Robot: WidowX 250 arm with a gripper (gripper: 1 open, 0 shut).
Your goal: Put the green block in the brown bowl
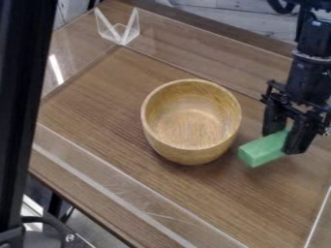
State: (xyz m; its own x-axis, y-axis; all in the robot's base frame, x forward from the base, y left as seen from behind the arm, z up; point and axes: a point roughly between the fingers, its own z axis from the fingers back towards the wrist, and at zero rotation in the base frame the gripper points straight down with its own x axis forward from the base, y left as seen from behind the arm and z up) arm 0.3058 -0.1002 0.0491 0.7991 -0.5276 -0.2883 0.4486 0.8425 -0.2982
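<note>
The brown bowl [192,120] is turned wood, pale and honey-coloured, round with thick walls and a grain that rings its hollow. It sits upright near the middle of the table [116,92], whose top is a darker wood-look board with long straight streaks running across it. A clear plastic edging runs along the near left rim of the board, catching the light, and at the far left corner stands a small clear plastic piece [116,26] folded into a V.

The green block [264,148] is a bright, flat green bar with square edges and a matte face, nothing printed on it. It lies just right of the bowl, close to its wall, though whether it rests on the board or hangs a little above it I cannot tell. Its far end sits between the fingers of the black gripper [291,129], which comes down steeply from the upper right on a dark arm. The jaws stand partly closed around the block and appear to hold it by that end.

On the left a broad black upright post [29,107] blocks much of the view. Beyond the far edge of the table is a pale, blurred surface.
</note>
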